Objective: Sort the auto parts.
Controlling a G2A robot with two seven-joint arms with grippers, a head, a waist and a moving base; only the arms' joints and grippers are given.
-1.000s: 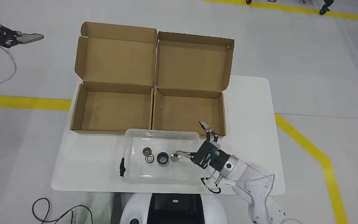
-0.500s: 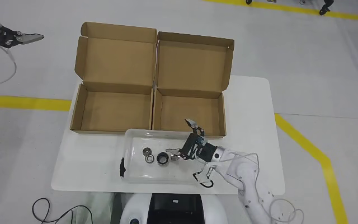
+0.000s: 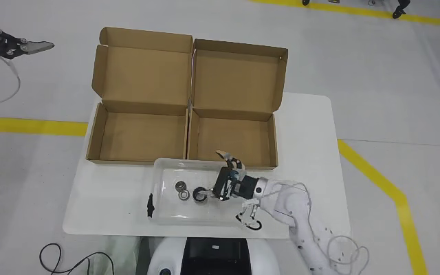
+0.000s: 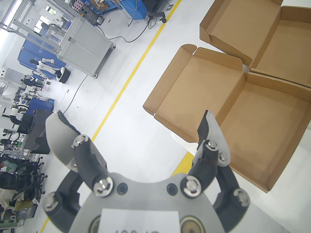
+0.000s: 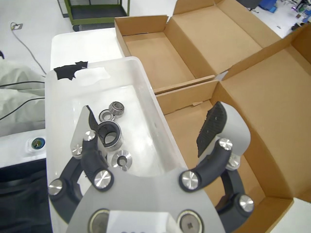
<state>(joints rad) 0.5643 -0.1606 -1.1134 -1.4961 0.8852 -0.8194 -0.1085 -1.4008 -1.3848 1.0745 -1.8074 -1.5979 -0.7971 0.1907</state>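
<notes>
White arm (image 3: 297, 207); silver-plated claw (image 5: 153, 116) with black ribbed pads (image 5: 211, 127).

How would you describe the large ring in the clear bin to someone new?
On the white table, find the clear plastic bin beside two open cardboard boxes. Inside, among four small metal parts, it is the widest ring, the only one with a black inner lining.

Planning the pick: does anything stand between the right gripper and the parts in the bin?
Nothing covers the parts. But the right gripper straddles the clear bin's far wall: one finger beside the large bearing, the other over the cardboard box.
</notes>
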